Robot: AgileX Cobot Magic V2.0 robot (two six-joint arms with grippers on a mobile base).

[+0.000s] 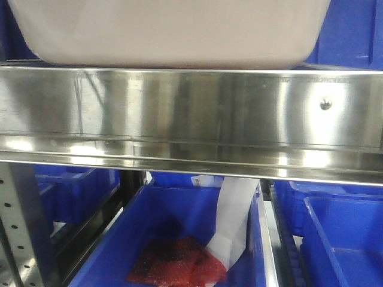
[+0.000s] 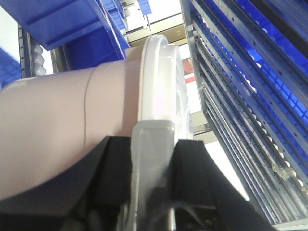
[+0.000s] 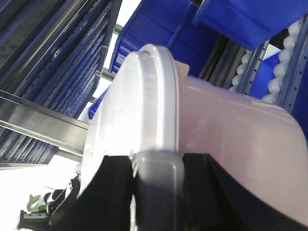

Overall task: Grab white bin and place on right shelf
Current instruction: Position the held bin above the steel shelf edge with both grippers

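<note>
**A:** Where is the bin?

**B:** The large pinkish-white translucent plastic bin (image 1: 167,30) fills the top of the front view. Its base runs along the upper edge of the shiny stainless steel shelf (image 1: 179,113), just above the broad front rail with its small rivet (image 1: 325,103). I cannot tell whether it rests on the shelf or hangs just over it.

**A:** And the arms?

**B:** The left end effector (image 2: 151,163) is pinching the pale handle at the rim of the white lid (image 2: 159,82), with one black finger (image 2: 113,168) on each side. The right end effector (image 3: 159,183) is clamped the same way on the grey lid handle (image 3: 159,168) at the other end.

**A:** What is below the shelf?

**B:** An open blue plastic bin (image 1: 149,209) holding a red mesh packet (image 1: 179,266) and a white paper bag (image 1: 233,221) that leans upright. More blue bins sit on either side, and a perforated grey upright (image 1: 18,233) stands at the left.
</note>
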